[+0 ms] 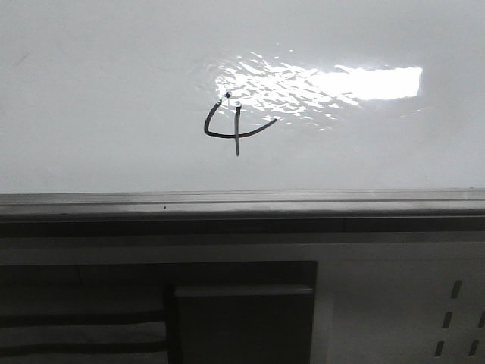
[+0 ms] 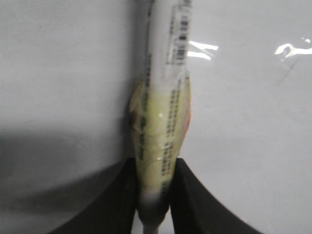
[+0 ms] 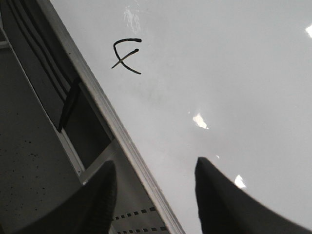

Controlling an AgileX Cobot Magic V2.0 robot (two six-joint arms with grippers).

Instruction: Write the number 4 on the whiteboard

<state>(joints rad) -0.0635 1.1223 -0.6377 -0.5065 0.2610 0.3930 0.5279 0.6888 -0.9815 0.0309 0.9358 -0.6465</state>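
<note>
A thin black open-topped number 4 (image 1: 235,125) stands on the glossy whiteboard (image 1: 91,98), just left of a bright rippled reflection. It also shows in the right wrist view (image 3: 126,56) on the whiteboard (image 3: 234,73). My left gripper (image 2: 155,192) is shut on a marker (image 2: 163,112), a white barrel wrapped in yellowish tape with printed text and a barcode, held over the whiteboard (image 2: 243,122). The marker's tip is hidden. My right gripper (image 3: 156,187) is open and empty, held clear of the board's edge rail. Neither gripper shows in the front view.
A grey metal edge rail (image 1: 242,203) runs along the board's near edge; it also shows in the right wrist view (image 3: 105,109). Below it is a dark cabinet panel (image 1: 242,318) with slots (image 1: 455,292) at the right.
</note>
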